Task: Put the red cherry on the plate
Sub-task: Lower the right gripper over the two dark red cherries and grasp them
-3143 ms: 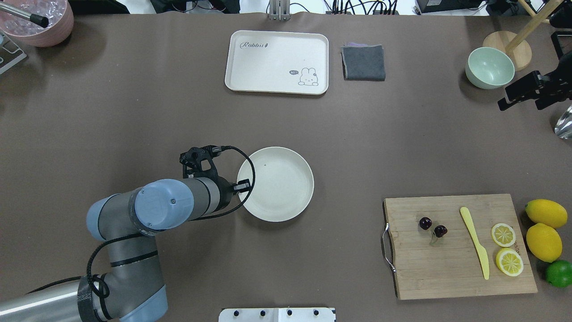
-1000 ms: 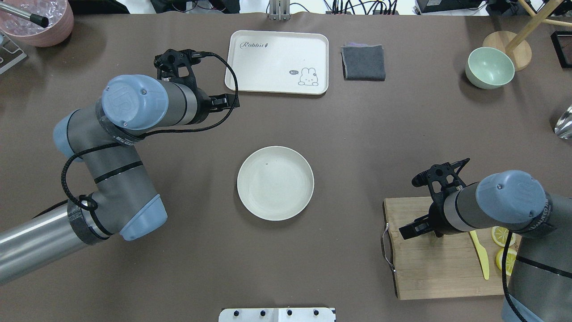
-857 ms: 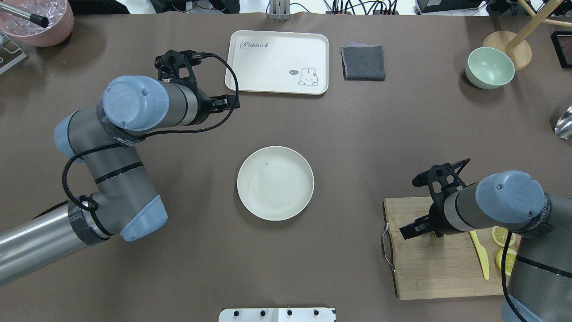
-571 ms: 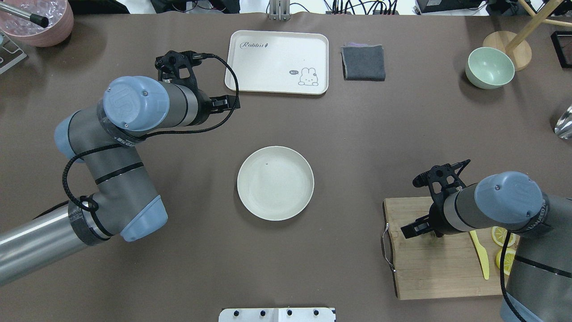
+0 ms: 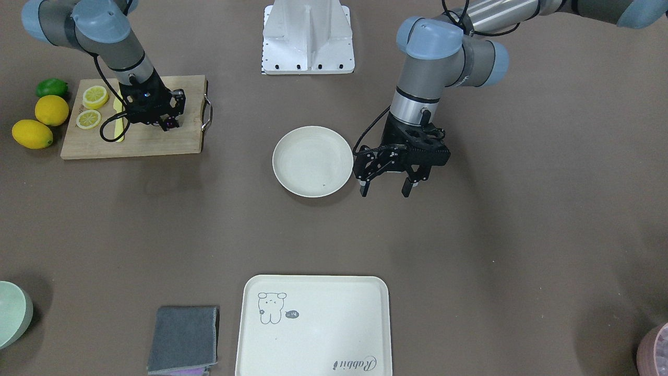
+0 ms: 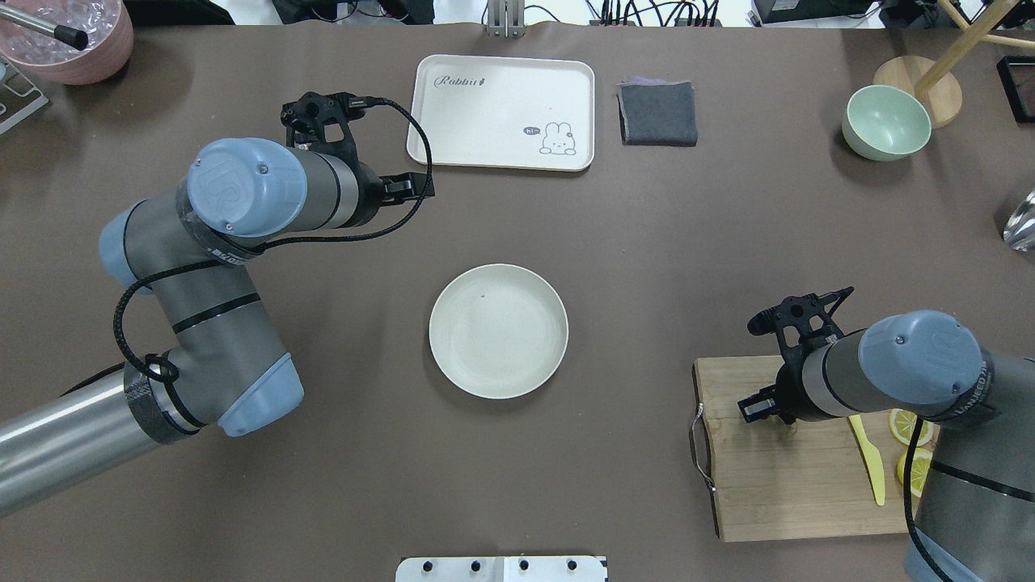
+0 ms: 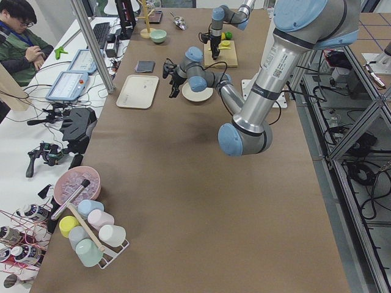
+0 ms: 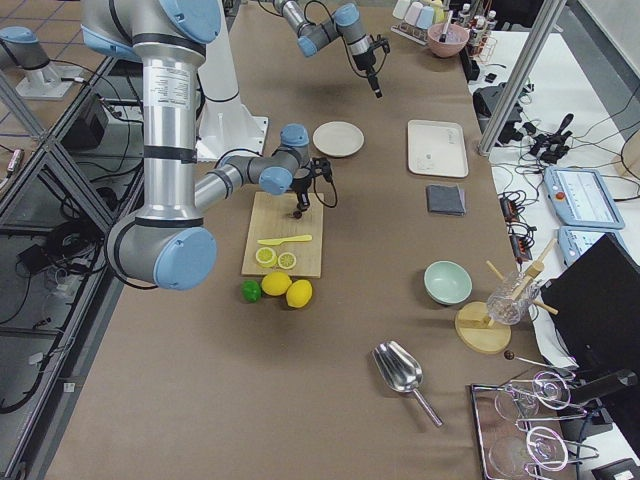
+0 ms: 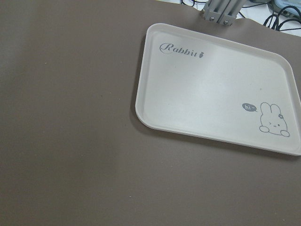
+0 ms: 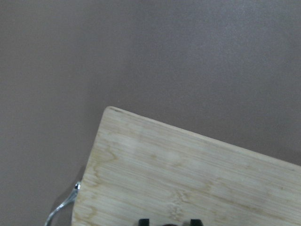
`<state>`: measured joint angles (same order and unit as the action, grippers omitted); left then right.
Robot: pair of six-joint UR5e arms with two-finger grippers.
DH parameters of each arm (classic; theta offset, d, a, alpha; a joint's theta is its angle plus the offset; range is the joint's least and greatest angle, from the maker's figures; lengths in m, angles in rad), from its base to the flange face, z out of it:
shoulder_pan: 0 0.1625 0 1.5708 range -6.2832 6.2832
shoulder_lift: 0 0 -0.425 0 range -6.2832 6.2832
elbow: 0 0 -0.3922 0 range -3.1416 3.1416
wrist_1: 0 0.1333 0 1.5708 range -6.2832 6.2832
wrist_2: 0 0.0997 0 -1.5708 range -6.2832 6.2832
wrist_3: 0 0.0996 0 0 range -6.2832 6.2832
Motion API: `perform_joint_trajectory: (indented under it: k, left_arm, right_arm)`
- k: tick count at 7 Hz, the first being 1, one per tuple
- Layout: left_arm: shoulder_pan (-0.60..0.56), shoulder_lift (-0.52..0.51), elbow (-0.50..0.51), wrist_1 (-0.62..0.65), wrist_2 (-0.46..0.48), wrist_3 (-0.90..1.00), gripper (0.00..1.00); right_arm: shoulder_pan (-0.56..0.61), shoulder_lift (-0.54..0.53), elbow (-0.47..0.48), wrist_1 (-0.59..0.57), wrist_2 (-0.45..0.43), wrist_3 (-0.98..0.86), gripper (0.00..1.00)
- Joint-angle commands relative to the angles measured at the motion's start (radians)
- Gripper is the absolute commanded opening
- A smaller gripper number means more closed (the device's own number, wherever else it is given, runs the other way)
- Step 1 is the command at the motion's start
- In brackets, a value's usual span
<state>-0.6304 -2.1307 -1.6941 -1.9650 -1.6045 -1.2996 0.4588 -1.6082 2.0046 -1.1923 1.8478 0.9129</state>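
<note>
Brown tabletop [image 6: 647, 242] lay bare all round the plate [image 6: 453, 364], whose rim touched nothing. Well off to the plate's right, on a wooden cutting board [image 6: 808, 493] near its handled edge, the right gripper [image 10: 169, 221] was closing around the red cherry [image 5: 170, 124]. The left gripper [image 5: 384, 191] hung with jaws apart, raised off the plate's left side.

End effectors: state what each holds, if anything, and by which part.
Left end effector: nothing. Right end effector: down at the red cherry on the cutting board; a grip cannot be told.
</note>
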Motion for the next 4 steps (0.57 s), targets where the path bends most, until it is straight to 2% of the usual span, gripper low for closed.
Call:
perform_joint_trajectory:
  k: [1, 2, 3, 4]
  left_arm:
    - [0.000, 0.000, 0.001, 0.000, 0.000, -0.001, 0.98]
    - [0.000, 0.000, 0.002, 0.000, 0.000, 0.000, 0.98]
    - [-0.006, 0.000, 0.007, 0.000, 0.000, 0.002, 0.98]
    - [-0.012, 0.002, 0.011, -0.006, 0.000, 0.002, 0.98]
  right_arm:
    - [0.023, 0.013, 0.016, 0.000, -0.004, 0.000, 0.00]
    - [0.068, 0.033, 0.040, -0.007, 0.029, -0.002, 0.00]
    - [0.113, 0.100, 0.034, -0.035, 0.097, 0.000, 0.00]
    - [0.139, 0.204, 0.036, -0.137, 0.108, 0.000, 0.00]
